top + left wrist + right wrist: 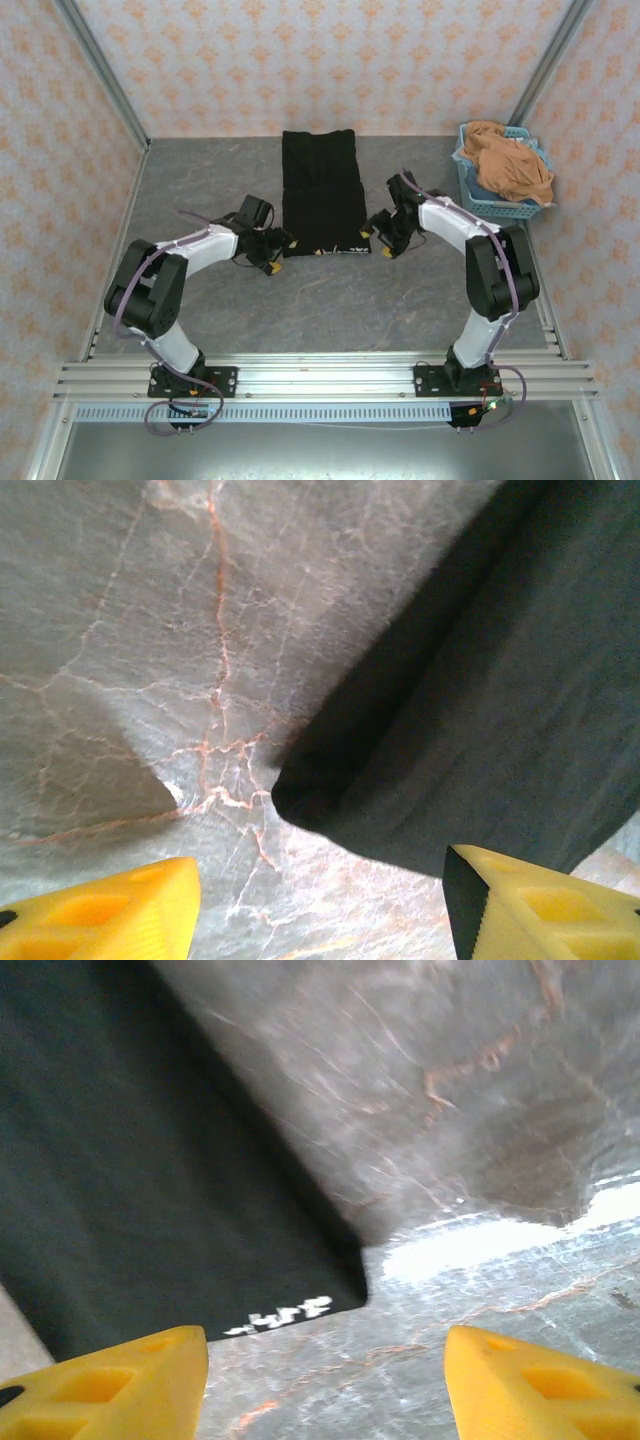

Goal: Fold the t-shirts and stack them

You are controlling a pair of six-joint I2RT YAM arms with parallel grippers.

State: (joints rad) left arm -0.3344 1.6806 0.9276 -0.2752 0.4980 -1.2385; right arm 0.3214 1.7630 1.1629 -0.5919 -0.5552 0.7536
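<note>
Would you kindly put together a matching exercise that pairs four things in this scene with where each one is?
Column one:
1. black t-shirt
2. orange t-shirt
3. left end effector
4. right end effector

Column two:
A. open, at the black t-shirt's near right corner
B. heaped in the blue basket at the far right
C. folded flat at the middle of the table
D. open, at the black t-shirt's near left corner

Pairs: 1-C; 2-B; 3-D; 4-A
</note>
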